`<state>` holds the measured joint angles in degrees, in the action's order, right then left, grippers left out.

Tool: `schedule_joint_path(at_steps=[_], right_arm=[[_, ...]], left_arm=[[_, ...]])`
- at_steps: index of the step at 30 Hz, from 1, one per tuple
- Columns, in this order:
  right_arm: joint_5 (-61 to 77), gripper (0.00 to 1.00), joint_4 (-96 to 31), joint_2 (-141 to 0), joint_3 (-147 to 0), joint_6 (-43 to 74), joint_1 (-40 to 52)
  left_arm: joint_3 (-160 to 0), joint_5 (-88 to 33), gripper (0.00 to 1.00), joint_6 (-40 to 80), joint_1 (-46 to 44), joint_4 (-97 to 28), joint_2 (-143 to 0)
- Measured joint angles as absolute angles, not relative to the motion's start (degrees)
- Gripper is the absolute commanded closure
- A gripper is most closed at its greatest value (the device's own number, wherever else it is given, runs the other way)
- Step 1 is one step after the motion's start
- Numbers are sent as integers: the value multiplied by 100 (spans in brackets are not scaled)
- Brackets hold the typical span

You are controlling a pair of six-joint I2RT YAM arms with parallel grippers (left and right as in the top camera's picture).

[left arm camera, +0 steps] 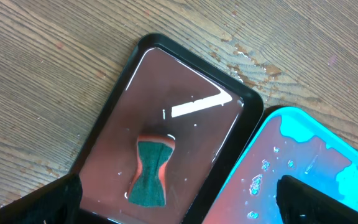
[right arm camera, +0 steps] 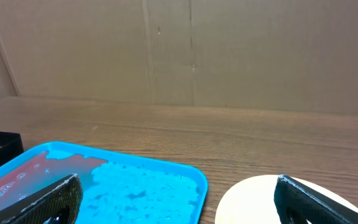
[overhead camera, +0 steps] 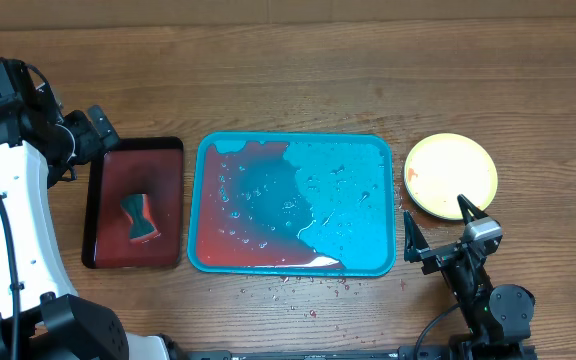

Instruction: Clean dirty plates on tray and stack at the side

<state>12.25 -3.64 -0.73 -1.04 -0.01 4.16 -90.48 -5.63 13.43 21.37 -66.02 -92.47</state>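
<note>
The turquoise tray [overhead camera: 293, 137] lies mid-table with no plate on it, only reddish water on its left half and foamy wet patches on the right. It also shows in the left wrist view [left arm camera: 303, 121] and the right wrist view [right arm camera: 135, 158]. A yellow-green plate [overhead camera: 451, 176] with a small red smear at its left edge sits on the table right of the tray; its pale edge shows in the right wrist view [right arm camera: 253, 199]. No other plate shows separately. My left gripper [overhead camera: 83, 148] [left arm camera: 185, 208] is open and empty. My right gripper [overhead camera: 441, 225] [right arm camera: 179, 208] is open and empty, just in front of the plate.
A dark red, black-rimmed tray [overhead camera: 103, 250] [left arm camera: 104, 118] holding liquid lies left of the turquoise tray, with a green and orange sponge [overhead camera: 140, 218] [left arm camera: 151, 174] in it. Red droplets [overhead camera: 298, 285] spot the table in front of the turquoise tray.
</note>
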Motion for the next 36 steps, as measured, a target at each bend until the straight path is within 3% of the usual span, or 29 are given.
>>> schedule_joint_path(at_steps=[14,26,30,36], right_arm=[[1225,0,-368,-73,-106,-3,419],[1223,0,-375,-73,-104,-1,416],[1227,0,-379,-73,-104,-5,419],[1227,0,-388,-73,-104,-3,419]], left_arm=[[-9026,-381,1,1304,2040,-6602,-9030],[-7747,1361,0,1009,1540,-6248,-5885],[-6565,1573,0,989,1540,-5247,-4904],[-4143,864,0,792,1540,-2180,-3179]])
